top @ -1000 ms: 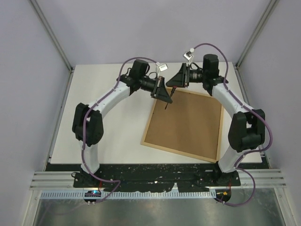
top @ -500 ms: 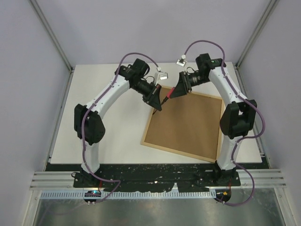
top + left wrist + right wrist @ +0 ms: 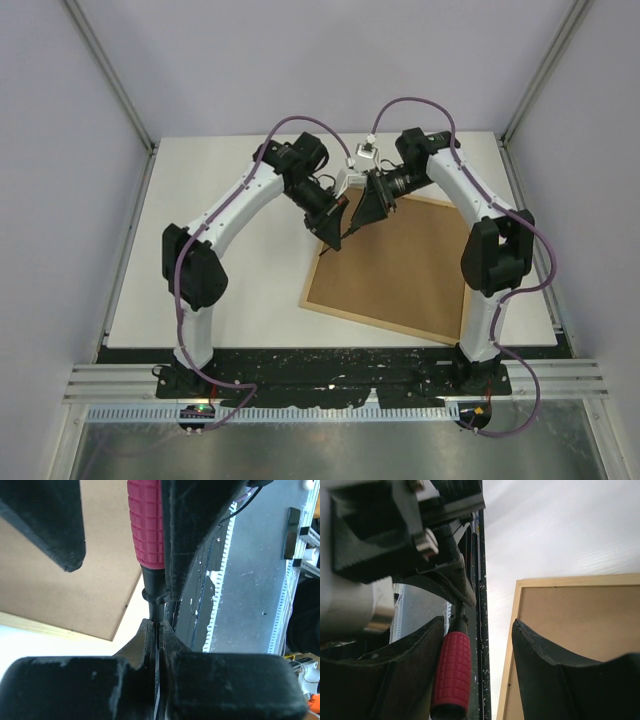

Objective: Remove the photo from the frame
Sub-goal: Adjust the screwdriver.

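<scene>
The frame (image 3: pixel 400 262) lies face down on the white table, its brown fibreboard back up inside a light-wood rim. The photo is hidden. Over the frame's far left corner, my left gripper (image 3: pixel 335 228) is shut on the thin metal shaft of a red-handled tool (image 3: pixel 146 525). In the left wrist view the jaws (image 3: pixel 157 627) pinch that shaft. My right gripper (image 3: pixel 362 215) faces it, open. In the right wrist view the red handle (image 3: pixel 452 672) stands between my right gripper's (image 3: pixel 477 625) fingers, against the left finger (image 3: pixel 410 670) and apart from the right one.
The white table (image 3: pixel 220 230) runs left of and behind the frame. A black base rail (image 3: pixel 330 365) crosses the near edge where both arms are bolted. Grey walls close in on both sides.
Both grippers have drawn together over the frame's far left corner. The right gripper has opened and moved toward the near edge until its fingers stand round the tool's red handle. The frame has not moved.
</scene>
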Available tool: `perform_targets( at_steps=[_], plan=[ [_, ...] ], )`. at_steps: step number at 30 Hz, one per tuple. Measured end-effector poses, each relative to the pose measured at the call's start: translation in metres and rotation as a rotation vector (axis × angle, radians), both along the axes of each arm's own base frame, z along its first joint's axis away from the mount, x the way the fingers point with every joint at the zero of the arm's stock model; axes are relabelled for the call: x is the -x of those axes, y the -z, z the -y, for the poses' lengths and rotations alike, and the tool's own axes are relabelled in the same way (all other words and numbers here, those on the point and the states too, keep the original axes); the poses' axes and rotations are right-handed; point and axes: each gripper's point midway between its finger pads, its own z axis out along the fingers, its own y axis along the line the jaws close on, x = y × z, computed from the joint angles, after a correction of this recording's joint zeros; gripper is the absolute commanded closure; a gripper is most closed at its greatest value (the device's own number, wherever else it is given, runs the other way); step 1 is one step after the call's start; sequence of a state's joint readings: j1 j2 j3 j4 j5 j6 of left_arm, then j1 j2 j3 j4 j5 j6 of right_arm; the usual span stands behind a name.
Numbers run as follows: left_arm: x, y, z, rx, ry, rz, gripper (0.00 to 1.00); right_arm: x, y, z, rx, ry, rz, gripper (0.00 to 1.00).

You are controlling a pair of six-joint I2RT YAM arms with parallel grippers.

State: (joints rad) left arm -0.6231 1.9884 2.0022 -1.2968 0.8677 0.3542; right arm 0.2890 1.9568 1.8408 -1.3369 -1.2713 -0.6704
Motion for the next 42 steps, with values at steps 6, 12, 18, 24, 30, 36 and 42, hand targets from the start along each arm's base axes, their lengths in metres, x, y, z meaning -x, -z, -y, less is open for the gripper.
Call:
perform_targets(
  at_steps=[6, 12, 18, 24, 30, 36, 42],
  plan=[
    [-0.003, 0.003, -0.006, -0.027, -0.015, 0.003, 1.00, 0.011, 0.017, 0.000, 0.031, -0.019, -0.036, 0.39],
    [-0.004, 0.002, -0.005, -0.019, -0.014, 0.004, 1.00, 0.016, 0.013, 0.000, 0.021, -0.027, -0.024, 0.44],
    [0.000, -0.002, -0.002, 0.008, -0.005, -0.016, 1.00, 0.018, 0.006, -0.004, -0.018, -0.039, -0.018, 0.44],
    [0.002, -0.005, 0.000, 0.028, 0.002, -0.030, 1.00, 0.021, -0.003, -0.007, -0.066, -0.053, 0.007, 0.46],
    [0.000, -0.003, -0.001, 0.010, -0.013, -0.025, 1.00, 0.024, -0.007, -0.009, -0.085, -0.060, 0.012, 0.60],
    [0.000, -0.001, -0.002, -0.011, -0.031, -0.039, 1.00, 0.024, -0.003, -0.010, -0.095, -0.063, 0.008, 0.84],
    [0.000, 0.001, -0.004, -0.029, -0.036, -0.033, 0.57, 0.026, -0.001, -0.010, -0.099, -0.064, -0.002, 0.92]
  ],
)
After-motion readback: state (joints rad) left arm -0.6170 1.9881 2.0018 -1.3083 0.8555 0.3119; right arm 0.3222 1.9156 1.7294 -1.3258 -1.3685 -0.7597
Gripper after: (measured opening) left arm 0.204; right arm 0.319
